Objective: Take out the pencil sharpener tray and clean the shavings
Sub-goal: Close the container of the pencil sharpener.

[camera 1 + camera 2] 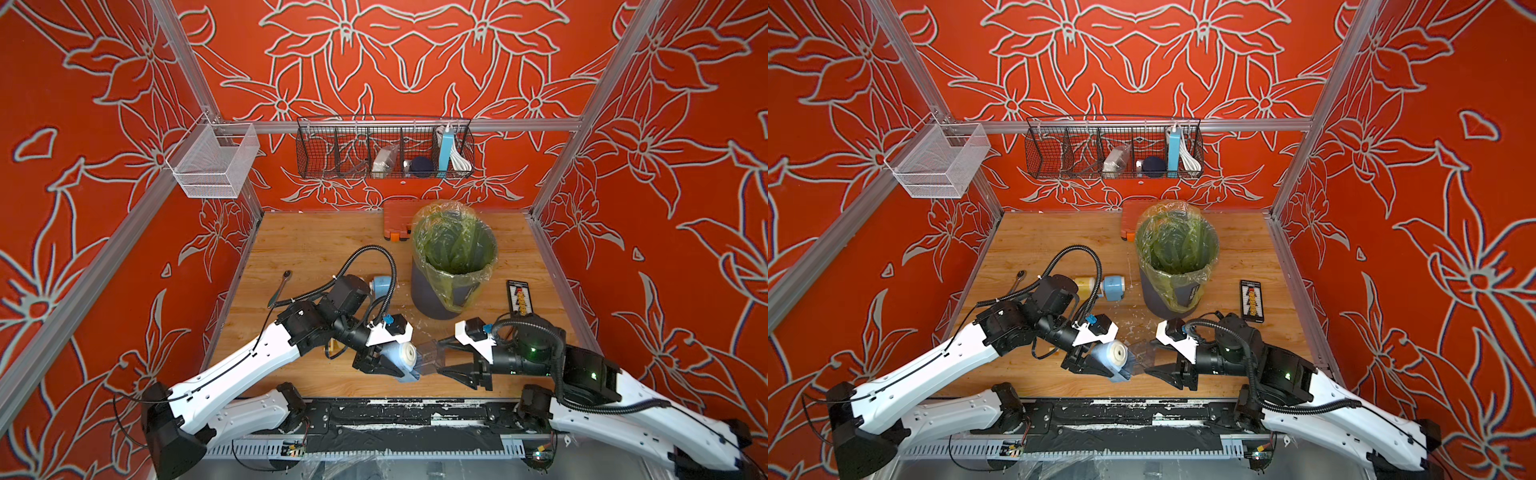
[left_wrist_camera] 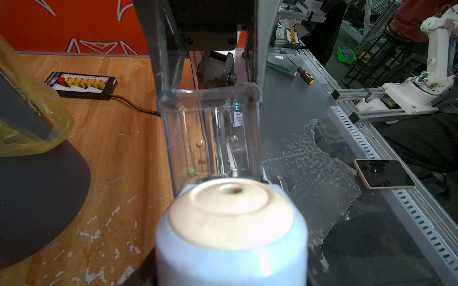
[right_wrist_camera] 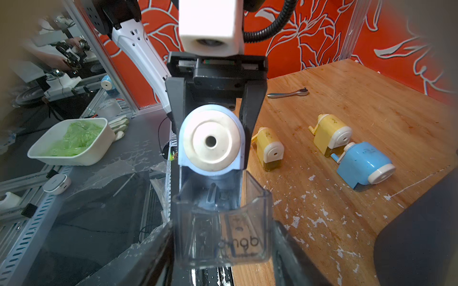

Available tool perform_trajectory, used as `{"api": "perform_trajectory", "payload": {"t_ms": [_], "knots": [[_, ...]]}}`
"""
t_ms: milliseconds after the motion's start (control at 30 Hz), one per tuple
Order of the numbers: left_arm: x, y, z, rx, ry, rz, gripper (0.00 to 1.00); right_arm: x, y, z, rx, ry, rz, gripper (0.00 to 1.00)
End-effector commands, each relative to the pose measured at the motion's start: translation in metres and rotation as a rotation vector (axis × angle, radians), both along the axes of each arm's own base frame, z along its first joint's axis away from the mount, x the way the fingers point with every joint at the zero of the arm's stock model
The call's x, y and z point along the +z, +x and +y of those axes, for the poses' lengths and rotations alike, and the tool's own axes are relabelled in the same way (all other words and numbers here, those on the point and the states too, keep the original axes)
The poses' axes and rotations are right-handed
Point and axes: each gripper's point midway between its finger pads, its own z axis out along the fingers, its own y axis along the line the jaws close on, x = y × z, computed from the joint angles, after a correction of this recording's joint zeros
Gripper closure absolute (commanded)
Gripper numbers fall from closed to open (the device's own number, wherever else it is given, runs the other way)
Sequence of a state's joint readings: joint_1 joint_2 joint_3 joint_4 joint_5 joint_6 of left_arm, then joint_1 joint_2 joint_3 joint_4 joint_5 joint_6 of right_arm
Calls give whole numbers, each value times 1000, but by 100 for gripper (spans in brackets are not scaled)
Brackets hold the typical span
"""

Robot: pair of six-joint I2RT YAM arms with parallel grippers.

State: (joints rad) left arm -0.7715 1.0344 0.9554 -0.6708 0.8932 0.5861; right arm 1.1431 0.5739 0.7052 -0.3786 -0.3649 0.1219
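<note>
My left gripper (image 1: 388,365) is shut on a blue pencil sharpener (image 1: 401,356) with a cream front face (image 3: 210,141), held above the table's front edge. The clear tray (image 3: 218,232) sticks out of the sharpener's base toward my right gripper (image 1: 441,360), which is shut on the tray's outer end. Most of the tray's length is out, and its inner end sits at the slot mouth (image 2: 210,131). A few specks lie inside the tray. Whitish worn patches are scattered on the wood beside the two grippers, and also show in a top view (image 1: 1133,328).
A grey bin (image 1: 430,291) lined with a yellow-green bag stands just behind the grippers. Two yellow sharpeners (image 3: 270,148) (image 3: 330,135) and a second blue one (image 3: 364,163) lie at the left. A wrench (image 1: 280,286), a connector board (image 1: 519,297) and an orange case (image 1: 397,220) also lie on the table.
</note>
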Motion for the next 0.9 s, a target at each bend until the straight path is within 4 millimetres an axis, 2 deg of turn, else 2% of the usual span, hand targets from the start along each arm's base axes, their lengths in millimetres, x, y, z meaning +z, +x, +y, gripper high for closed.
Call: {"api": "perform_trajectory", "payload": {"t_ms": [0,367,400,467,600,867], "knots": [[15,-1,-4,-25,-54,-35,100,13,2,10,-21,37,-53,100],[17,0,-4,-14,-85,-60,100,10,0,19,-47,59,-28,100],[15,0,-5,-12,-88,-58,100,10,0,19,-54,71,-22,100],[24,-3,-1,-5,-128,-86,100,12,3,17,-75,106,-17,100],[22,-6,1,5,-143,-78,100,20,7,11,-115,174,-23,100],[26,-10,2,11,-186,-69,100,19,5,12,-103,172,-15,100]]}}
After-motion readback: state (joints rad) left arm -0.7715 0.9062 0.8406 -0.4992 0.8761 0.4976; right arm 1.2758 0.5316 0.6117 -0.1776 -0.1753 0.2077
